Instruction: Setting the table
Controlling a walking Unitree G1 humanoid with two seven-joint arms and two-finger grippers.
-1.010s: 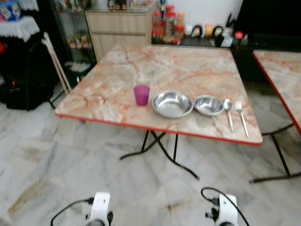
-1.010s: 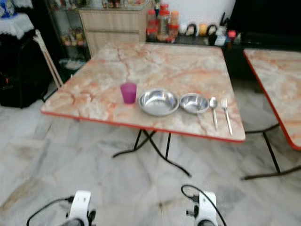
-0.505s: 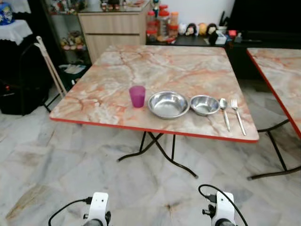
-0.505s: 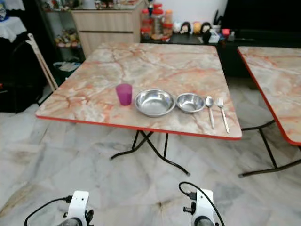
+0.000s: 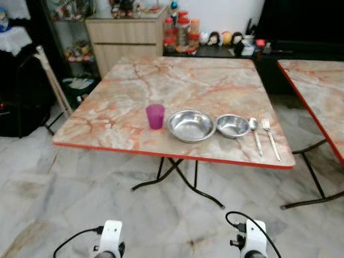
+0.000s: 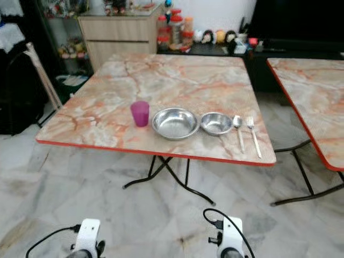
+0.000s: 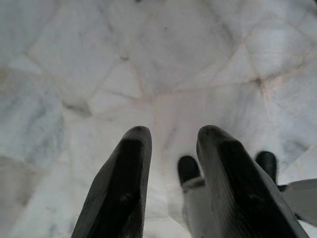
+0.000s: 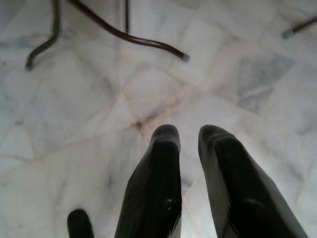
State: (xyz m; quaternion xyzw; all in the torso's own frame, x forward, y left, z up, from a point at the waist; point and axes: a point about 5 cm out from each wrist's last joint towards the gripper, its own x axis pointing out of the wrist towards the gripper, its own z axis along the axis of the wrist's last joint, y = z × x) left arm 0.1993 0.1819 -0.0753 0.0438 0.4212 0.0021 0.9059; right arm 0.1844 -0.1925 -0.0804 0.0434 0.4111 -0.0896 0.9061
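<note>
Ahead stands a folding table (image 5: pixel 215 80) with a pink-veined marble-look top and red edge. Along its near edge runs a row: a purple plastic cup (image 5: pixel 155 116) at the robot's left, then a large steel bowl (image 5: pixel 191 126), a smaller steel bowl (image 5: pixel 233 126) touching it, then a spoon (image 5: pixel 255 134) and a fork (image 5: pixel 270 138) side by side, handles pointing toward the robot. Both arms hang low over the marble floor (image 5: pixel 64 204), well short of the table. The left gripper (image 7: pixel 171 144) has its two black fingers a little apart, holding nothing; the right gripper (image 8: pixel 189 136) likewise, its gap narrower. The row lies up and forward of both. By my judgement, the cutlery sits nearer the right arm, the cup nearer the left.
</note>
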